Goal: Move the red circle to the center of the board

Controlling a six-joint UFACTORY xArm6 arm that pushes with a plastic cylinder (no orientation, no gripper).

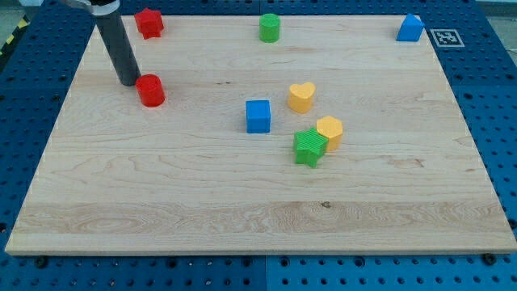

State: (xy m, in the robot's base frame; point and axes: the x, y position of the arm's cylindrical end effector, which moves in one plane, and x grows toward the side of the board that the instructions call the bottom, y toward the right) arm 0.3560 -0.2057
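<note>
The main part of the robot in view is a straight, smooth rod (118,47), dark grey to black, round in section and even in width along its length. A faint pale sheen runs down one side of it, and my tip (129,82) is a plain blunt end. At the view's top the rod meets a lighter, silvery part, perhaps a collar, cut off by the edge.
</note>
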